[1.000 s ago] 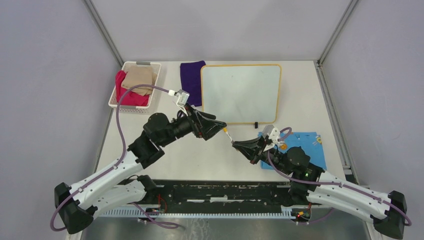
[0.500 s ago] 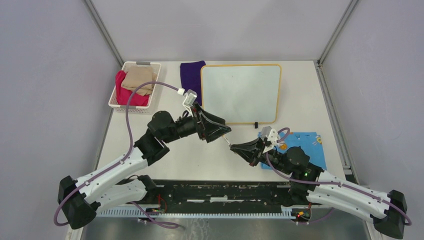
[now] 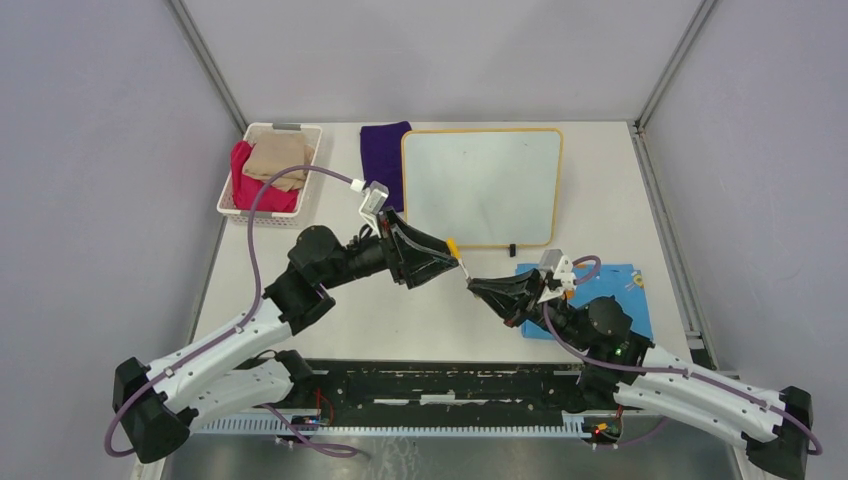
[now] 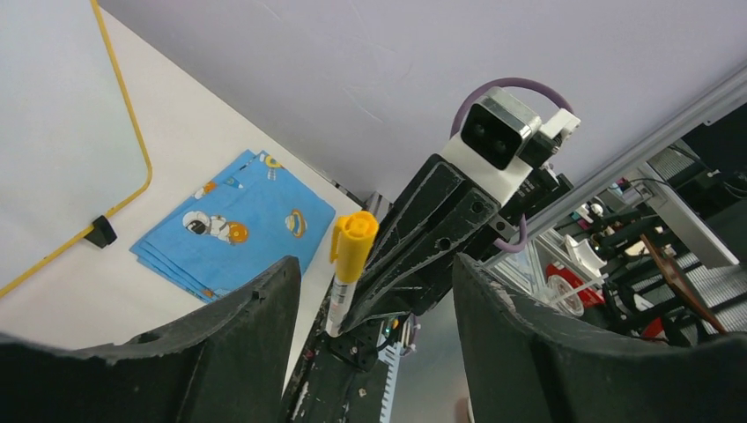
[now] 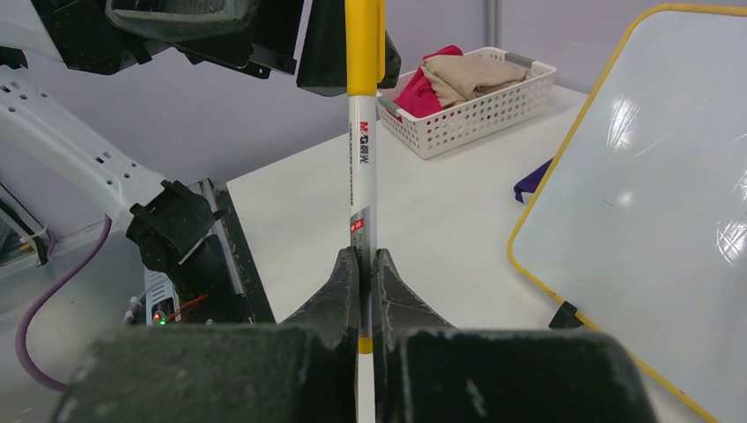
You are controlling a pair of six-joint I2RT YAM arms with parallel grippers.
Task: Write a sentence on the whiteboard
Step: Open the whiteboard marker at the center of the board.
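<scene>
The whiteboard [image 3: 482,187] lies flat at the back of the table, and no sentence shows on its white face. My right gripper [image 3: 472,286] is shut on the white barrel of a marker [image 5: 363,176], held above the table in front of the board. The marker's yellow cap [image 4: 355,242] points toward my left arm. My left gripper [image 3: 455,258] is open, its two fingers on either side of the cap with a gap on each side. The board's yellow-framed corner [image 4: 53,132] shows in the left wrist view, and its edge [image 5: 652,176] in the right wrist view.
A white basket [image 3: 270,168] with red and tan cloths stands at the back left. A purple cloth [image 3: 385,165] lies against the board's left side. A blue cartoon-print cloth [image 3: 605,290] lies under the right arm. A black clip [image 3: 511,249] sits on the board's near edge.
My left gripper has come in toward the marker and its jaws have narrowed around the yellow cap. The right gripper has shifted slightly up, still holding the marker.
</scene>
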